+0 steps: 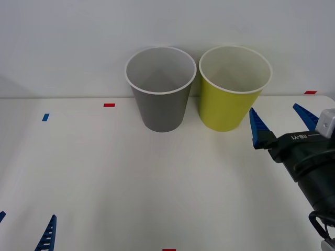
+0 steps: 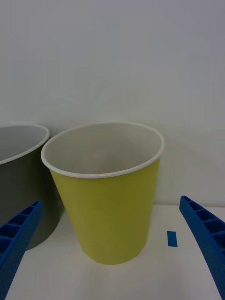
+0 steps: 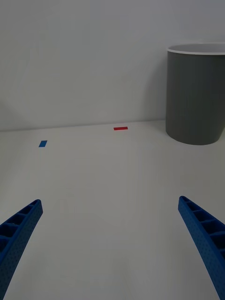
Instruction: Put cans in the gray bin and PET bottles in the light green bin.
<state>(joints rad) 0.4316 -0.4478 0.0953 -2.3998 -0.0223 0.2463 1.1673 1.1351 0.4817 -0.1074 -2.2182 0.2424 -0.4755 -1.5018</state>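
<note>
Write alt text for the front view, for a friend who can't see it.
Two tall bins stand side by side at the back of a white table, the gray bin left of the green bin. The right gripper hovers open beside the green bin; the left gripper waits open at the near edge.

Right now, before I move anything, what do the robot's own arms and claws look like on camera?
The right claw has two blue, ribbed, wedge-shaped fingers tapering to points, mounted on a bulky black wrist housing printed "RB-Y1" in white, with a small silver-gray block beside it and a black cable loop lower down. The left claw shows the same blue ribbed fingers with open lattice cells along their sides.
</note>
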